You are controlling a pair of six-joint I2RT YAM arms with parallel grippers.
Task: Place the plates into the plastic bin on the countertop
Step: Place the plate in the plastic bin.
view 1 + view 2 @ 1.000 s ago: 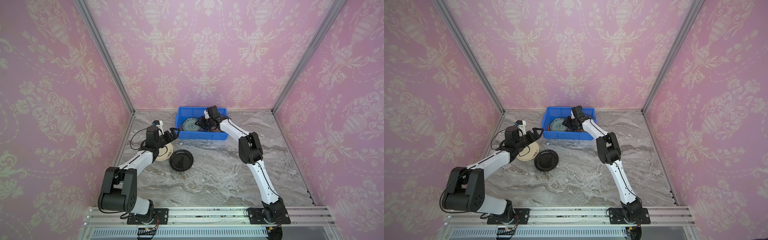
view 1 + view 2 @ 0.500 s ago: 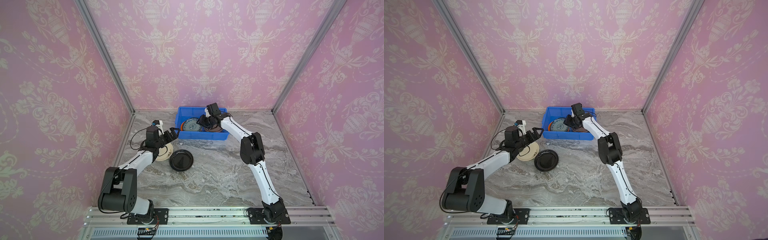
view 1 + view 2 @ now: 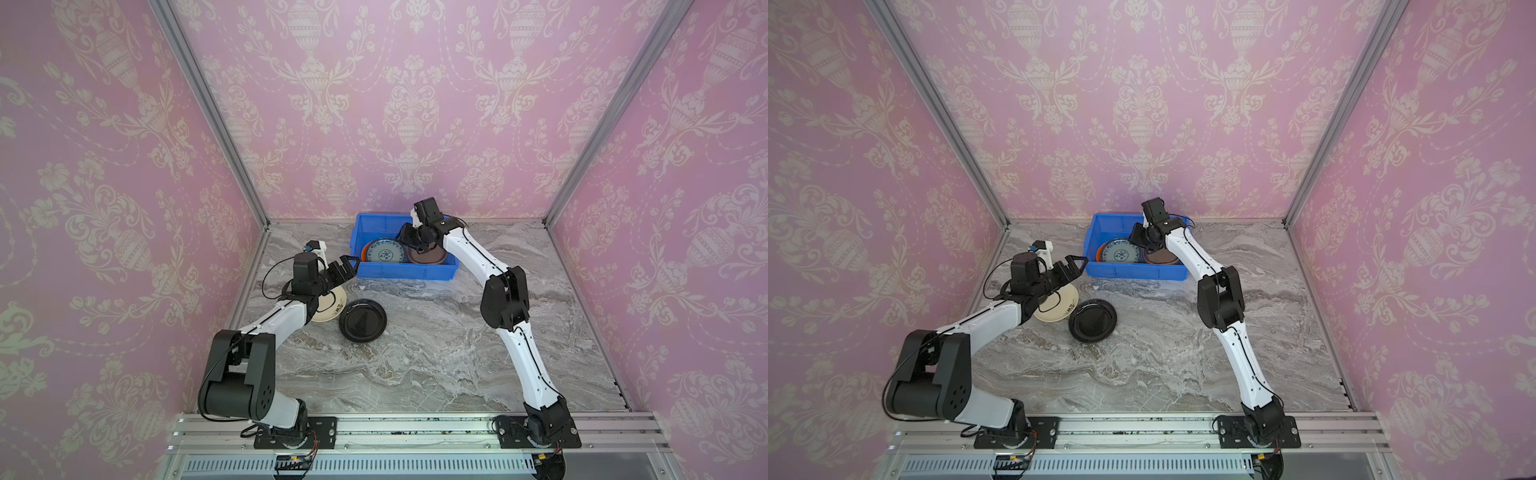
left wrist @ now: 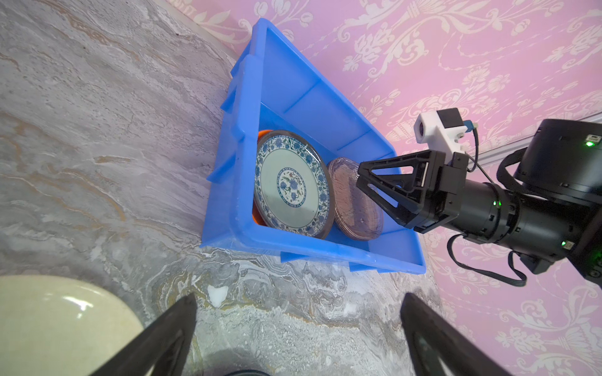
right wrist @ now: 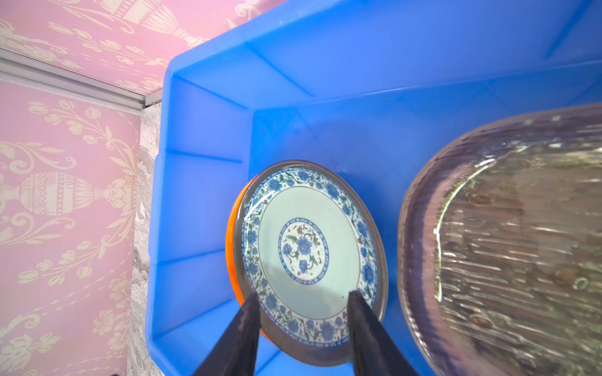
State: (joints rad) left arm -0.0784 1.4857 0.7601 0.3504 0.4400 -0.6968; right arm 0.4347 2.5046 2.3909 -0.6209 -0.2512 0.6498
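Right gripper (image 3: 409, 241) sits higher over plastic bin (image 3: 403, 272), fingers (image 5: 241, 338) half-open, empty, apparently post-release; left gripper (image 3: 345, 270), wide open, empty, beside cream plate (image 3: 336, 309).

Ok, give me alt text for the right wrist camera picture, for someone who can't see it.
A blue bin holds a blue-flowered plate lying on an orange plate, with a brownish see-through plate beside them. The right gripper hovers open over the flowered plate, holding nothing. Pink wallpaper shows beyond the bin.
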